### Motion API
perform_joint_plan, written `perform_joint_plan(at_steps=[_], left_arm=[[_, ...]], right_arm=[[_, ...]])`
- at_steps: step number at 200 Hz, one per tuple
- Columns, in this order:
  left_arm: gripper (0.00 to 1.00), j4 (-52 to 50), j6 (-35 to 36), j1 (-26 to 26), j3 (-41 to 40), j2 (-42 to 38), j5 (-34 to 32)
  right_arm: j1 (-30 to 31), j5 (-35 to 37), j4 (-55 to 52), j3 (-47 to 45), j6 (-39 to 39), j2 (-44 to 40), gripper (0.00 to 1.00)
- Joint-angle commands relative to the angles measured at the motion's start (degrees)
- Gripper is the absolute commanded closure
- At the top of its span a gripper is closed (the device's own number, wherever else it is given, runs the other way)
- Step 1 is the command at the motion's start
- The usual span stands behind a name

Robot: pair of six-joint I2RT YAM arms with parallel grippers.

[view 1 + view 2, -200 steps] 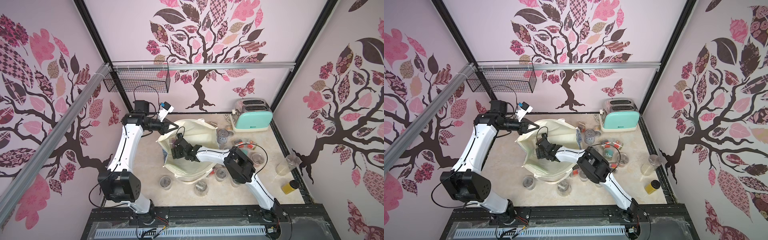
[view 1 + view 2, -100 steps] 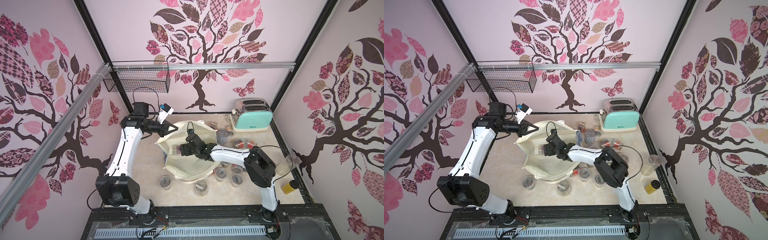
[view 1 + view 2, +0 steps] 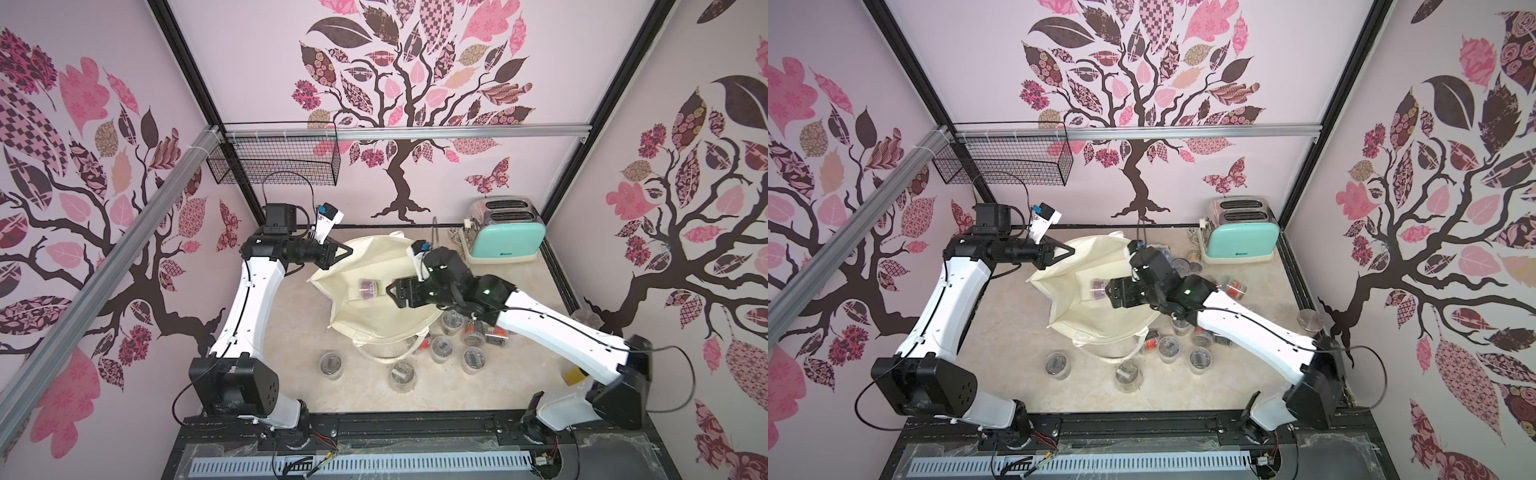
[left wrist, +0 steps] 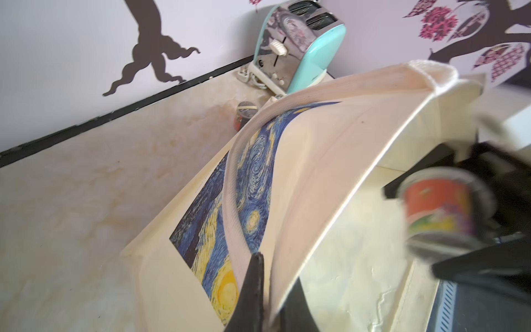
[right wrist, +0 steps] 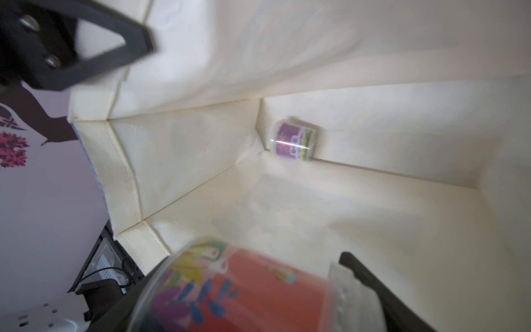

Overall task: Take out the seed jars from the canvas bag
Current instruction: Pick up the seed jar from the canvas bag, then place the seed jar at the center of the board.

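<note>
The left gripper point(image 3: 347, 251) is clenched on the rim of the canvas bag point(image 3: 386, 324), at the side of the mouth farthest from the right arm. In the left wrist view its dark fingers point(image 4: 254, 287) pinch the cream edge beside the strap handle point(image 4: 238, 178), which crosses the blue-and-yellow print. The bag sits on the tabletop point(image 3: 299, 332) with its mouth spread wide and its cream inside showing in both top views. The right gripper point(image 3: 395, 294) reaches over that open mouth near the opposite wall. Its jaws stand wide around a red seed jar point(image 5: 258, 293), one finger on each end. The jar is blurred in both wrist views; its red packet with yellow and purple shows through the clear wall point(image 4: 439, 209), and the top views barely show it under the gripper. A second one, the purple seed jar point(image 5: 294, 140), lies on its side down in a corner of the bag floor, against the wall. It is apart from the right gripper and lower than it, though in a top view point(image 3: 1099, 289) it appears just beside the fingertips. More seed jars point(image 3: 473, 359) stand on the tabletop outside the bag, clustered in front of it and under the right arm. A few others point(image 3: 1181, 264) lie near the mint-green toaster point(image 3: 505, 232) at the back.
</note>
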Motion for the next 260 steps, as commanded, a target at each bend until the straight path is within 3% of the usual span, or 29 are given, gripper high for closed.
perform_joint_plan(at_steps=[1,21,55,92,110,185,224,260], left_arm=[[1.0,1.1,-2.78,0.47,-0.64,-0.66,-4.11],[1.0,1.28,-3.77,0.43,0.24,-0.02,-4.4],[1.0,1.34,-6.14,0.45,2.21,0.9,-8.11],[1.0,1.68,-7.82,0.41,2.24,0.45,-12.62],[1.0,2.36,-9.66,0.45,2.42,0.72,-15.12],[1.0,2.1,-9.41,0.48,2.68,1.37,-14.02],[1.0,1.18,-8.51,0.51,2.69,1.39,-13.86],[1.0,1.16,-8.61,0.49,2.48,1.85,-11.95]], right_arm=[[-2.62,2.14,-10.62,1.47,-1.2,-8.76,0.3],[-3.03,3.0,-13.55,2.28,-2.58,-11.91,0.29],[-5.22,12.65,-21.75,3.23,2.07,-12.27,0.28],[-14.08,8.96,-19.6,-5.17,3.57,-14.75,0.29],[-15.24,7.98,-16.64,-9.81,2.85,-13.68,0.29],[-21.44,4.94,6.81,-15.65,-3.43,3.83,0.28],[-22.21,7.16,14.27,-14.92,-7.87,13.04,0.25],[-22.86,4.58,19.47,-15.78,-7.56,19.18,0.24]])
